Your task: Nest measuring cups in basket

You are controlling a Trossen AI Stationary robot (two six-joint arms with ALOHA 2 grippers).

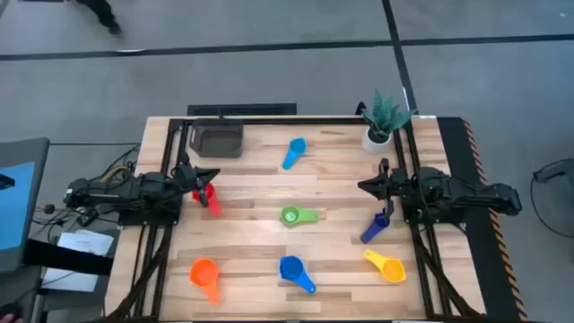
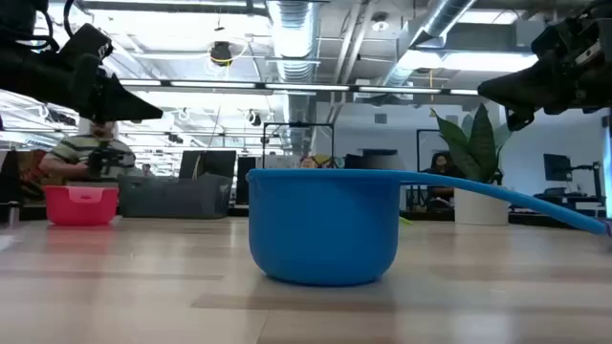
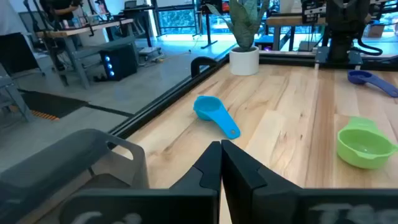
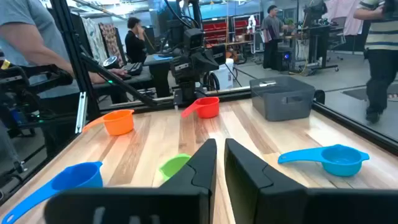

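Blue cup (image 2: 325,225): fills the low view, on the table's front edge, not nested.
Cups counted: 7, all loose on the wood; red (image 1: 208,194), orange (image 1: 205,274), yellow (image 1: 385,264), green (image 1: 298,215), light blue (image 1: 294,152), blue, dark blue (image 1: 375,227).
Basket (image 1: 220,138): 1, back-left corner, holds 0 cups as far as visible.
Progress: judged unstarted; 7 left.
Left gripper (image 1: 205,175): fingers together, above red cup, gripping nothing.
Right gripper (image 1: 366,186): fingers nearly together, empty, beside dark blue cup.
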